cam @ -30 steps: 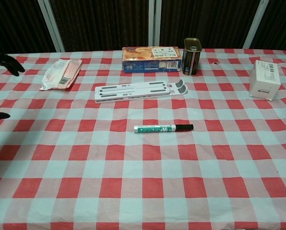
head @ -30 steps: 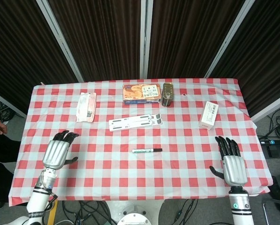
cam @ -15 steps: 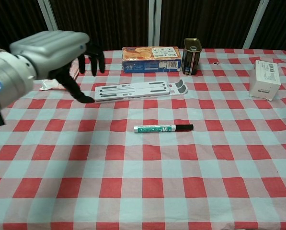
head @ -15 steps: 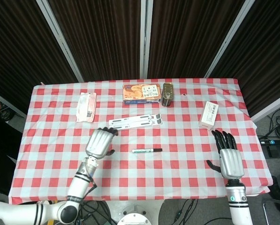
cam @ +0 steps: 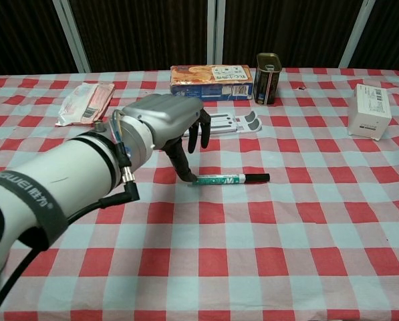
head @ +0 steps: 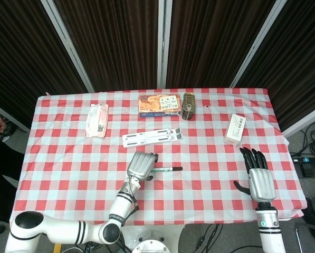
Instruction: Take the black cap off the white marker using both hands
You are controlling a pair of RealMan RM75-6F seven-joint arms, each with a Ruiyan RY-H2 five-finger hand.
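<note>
The white marker (head: 163, 169) (cam: 219, 180) lies flat near the table's middle, its black cap (head: 177, 168) (cam: 256, 178) pointing right. My left hand (head: 140, 165) (cam: 164, 122) hovers over the marker's left end with fingers hanging down and apart. A fingertip (cam: 188, 177) touches or nearly touches the marker's white end, and nothing is gripped. My right hand (head: 260, 179) rests near the table's right front edge, fingers spread and empty, far from the cap. The chest view does not show it.
A white flat stand (head: 152, 137) (cam: 226, 123) lies just behind the marker. Further back are a biscuit box (head: 158, 105), a dark can (head: 188, 106), a pink packet (head: 97, 119) at the left and a small white box (head: 235, 129) at the right.
My left hand has swept right from the table's left front across to the marker's left end. The right hand has barely shifted. The marker lies where it was.
</note>
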